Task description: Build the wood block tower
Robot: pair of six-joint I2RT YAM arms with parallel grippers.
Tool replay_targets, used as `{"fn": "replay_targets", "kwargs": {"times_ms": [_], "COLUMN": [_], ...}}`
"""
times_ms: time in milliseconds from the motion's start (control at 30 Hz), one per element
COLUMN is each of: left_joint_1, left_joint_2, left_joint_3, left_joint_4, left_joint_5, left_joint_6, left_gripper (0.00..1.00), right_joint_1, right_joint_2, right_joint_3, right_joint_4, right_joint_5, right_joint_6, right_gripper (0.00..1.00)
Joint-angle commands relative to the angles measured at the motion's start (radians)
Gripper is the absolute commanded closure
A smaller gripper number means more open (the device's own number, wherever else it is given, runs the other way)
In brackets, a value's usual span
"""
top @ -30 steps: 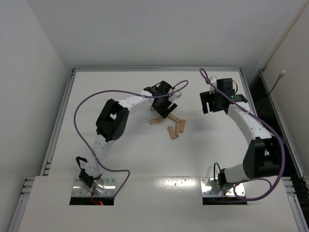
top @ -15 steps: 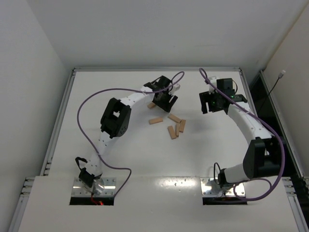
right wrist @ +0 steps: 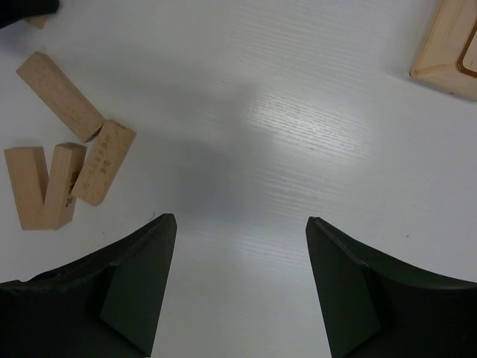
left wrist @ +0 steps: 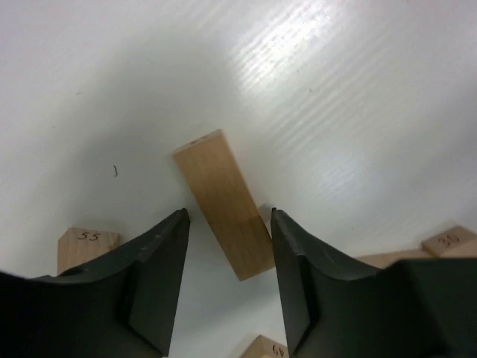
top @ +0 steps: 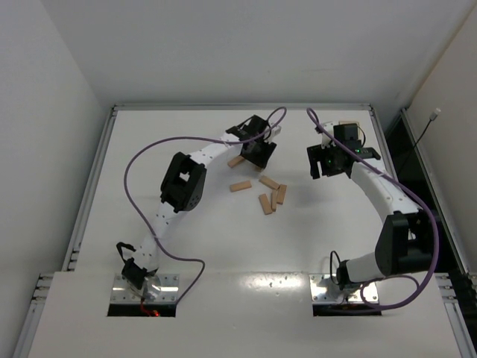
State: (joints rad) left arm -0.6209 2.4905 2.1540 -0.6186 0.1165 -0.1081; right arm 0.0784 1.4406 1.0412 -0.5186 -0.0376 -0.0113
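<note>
Block (left wrist: 223, 201): bare pale wood, matt, faint grain.
Worktop (right wrist: 298, 112): white, smooth, semi-gloss, glare streaks.
Left pincer (left wrist: 229, 216), right pincer (right wrist: 238, 221): dark matt plastic.
Tray (right wrist: 447, 52): tan, smooth.
Cable (top: 134, 160): purple, smooth sheath.

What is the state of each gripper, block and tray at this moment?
Left gripper, jaws open, astride one block.
Block between the jaws, lying flat, not lifted.
Right gripper, jaws open, empty.
Other blocks, scattered on the table, no tower.
Tray, on the table, only a corner seen.
</note>
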Motion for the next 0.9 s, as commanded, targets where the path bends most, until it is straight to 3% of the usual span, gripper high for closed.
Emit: {"fn": "replay_targets", "kwargs": {"times_ms": [0,33,67,133,333,667,867], "left_joint_1": [-0.01,-0.01,-0.01,-0.01,-0.01,-0.019,-0.091], "left_joint_2": [0.07,0.085,0.085,0.085,-0.036,-0.309,-0.331], "left_joint_3": [0.023,0.023,0.014,-0.017,-0.216,-0.696,-0.703], "left_joint_4": [-0.006,-0.006,-0.006,-0.015,-0.026,-0.026,-0.046], "left_joint_5": [-0.037,-0.046,-0.079,-0.107,-0.12,-0.031,0.009], "left_joint_6": [-0.033,-0.033,-0.045,-0.068,-0.09,-0.03,0.031], "left_gripper": [0.57,0.66,0.84,1.0,1.0,1.0,1.0], "right_joint_1": [-0.006,-0.006,-0.006,-0.006,-0.006,-0.006,-0.006], "right_joint_2": [-0.022,-0.022,-0.022,-0.031,-0.04,-0.049,-0.049], "right_joint_3": [0.002,0.002,0.002,0.002,-0.016,-0.026,-0.026], "right_joint_4": [0.011,0.011,0.011,0.011,0.011,0.011,0.011], "right_joint_5": [-0.027,-0.027,-0.027,-0.027,-0.018,-0.036,-0.045], "right_joint_6": [0.001,0.001,0.001,0.001,0.001,0.01,0.01], "right_gripper": [0.33,0.33,0.33,0.33,0.33,0.33,0.34]}}
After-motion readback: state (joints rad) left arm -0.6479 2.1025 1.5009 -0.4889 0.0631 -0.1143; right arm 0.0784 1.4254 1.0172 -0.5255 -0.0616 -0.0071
